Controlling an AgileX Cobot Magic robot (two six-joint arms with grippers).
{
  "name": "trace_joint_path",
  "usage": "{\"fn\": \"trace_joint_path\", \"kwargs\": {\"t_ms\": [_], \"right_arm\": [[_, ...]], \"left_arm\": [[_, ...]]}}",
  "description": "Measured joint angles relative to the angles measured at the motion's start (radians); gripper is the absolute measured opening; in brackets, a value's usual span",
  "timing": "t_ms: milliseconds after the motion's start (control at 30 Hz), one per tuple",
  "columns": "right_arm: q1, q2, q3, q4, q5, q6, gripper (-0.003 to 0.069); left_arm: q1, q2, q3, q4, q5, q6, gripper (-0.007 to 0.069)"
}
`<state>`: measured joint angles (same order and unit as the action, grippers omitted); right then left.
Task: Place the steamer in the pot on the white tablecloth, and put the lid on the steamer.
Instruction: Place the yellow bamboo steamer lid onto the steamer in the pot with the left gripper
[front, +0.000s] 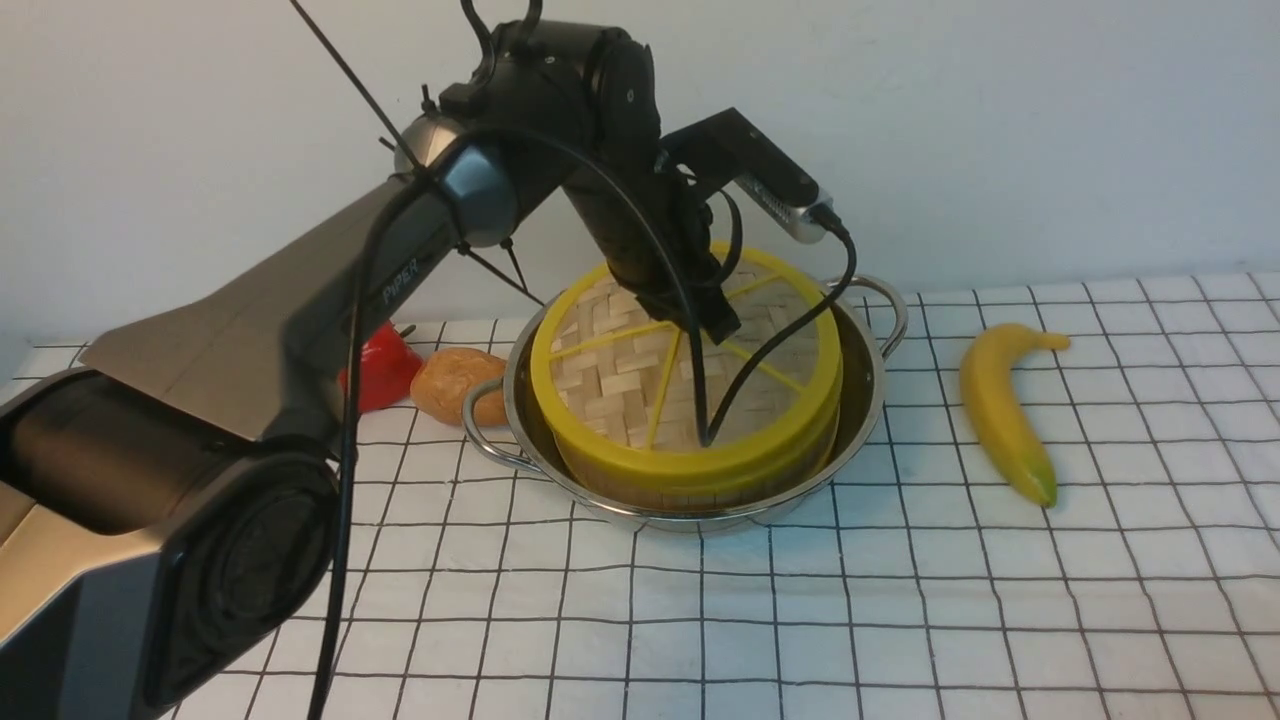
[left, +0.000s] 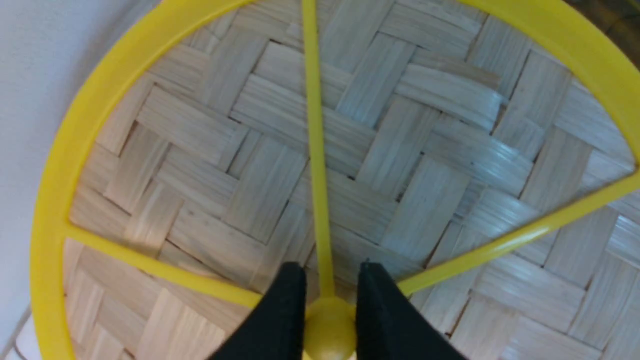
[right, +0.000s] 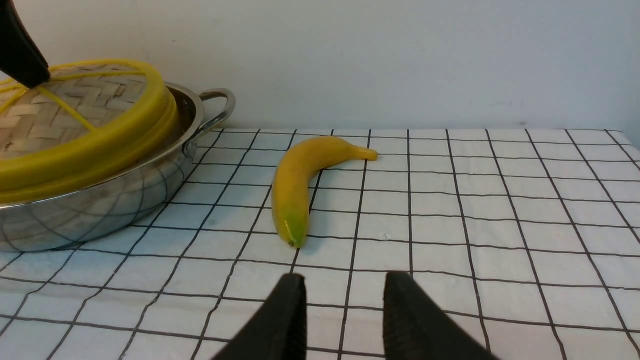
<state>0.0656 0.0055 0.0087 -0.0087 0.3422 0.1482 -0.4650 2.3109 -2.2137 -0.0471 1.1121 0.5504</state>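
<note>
The pot (front: 862, 395) stands on the white tablecloth (front: 900, 600) toward the back of the table, near the pale wall (front: 1050, 130), with one loop handle toward the front left and the other toward the back right. The steamer (front: 690, 492) sits inside the pot. Only a strip of its bamboo side shows under the yellow rim above it, and its contents are covered.

The lid (front: 610, 370) lies over the steamer. It appears tilted, with its near edge low on the steamer and its far edge higher than the pot's rim. Whether it is fully seated cannot be told.

The left gripper (front: 718, 322) reaches down from above onto the middle of the lid. In the left wrist view its two black fingers (left: 287, 310) are closed on the lid's yellow knob (left: 329, 325), one on each side of it, where the spokes meet.

The right gripper (right: 345, 280) is out of the front view. Its own camera shows it low over the tablecloth, jaws apart with nothing between them.

A banana (front: 1000, 410) lies on the cloth to the right of the pot, apart from it. A red pepper (front: 385, 370) and a brown rounded food piece (front: 450, 385) lie to the left of the pot, partly hidden behind the left arm.
</note>
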Motion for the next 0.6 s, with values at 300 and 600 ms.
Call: {"fn": "trace_joint_path", "kwargs": {"t_ms": [300,600], "right_arm": [[0.000,0.000,0.000,0.000,0.000,0.000,0.0240],[0.000,0.000,0.000,0.000,0.000,0.000,0.0242]], "left_arm": [[0.000,0.000,0.002,-0.017,-0.035,0.025,0.0117],[0.000,0.000,0.004,-0.024,0.012,0.024,0.0117]]}}
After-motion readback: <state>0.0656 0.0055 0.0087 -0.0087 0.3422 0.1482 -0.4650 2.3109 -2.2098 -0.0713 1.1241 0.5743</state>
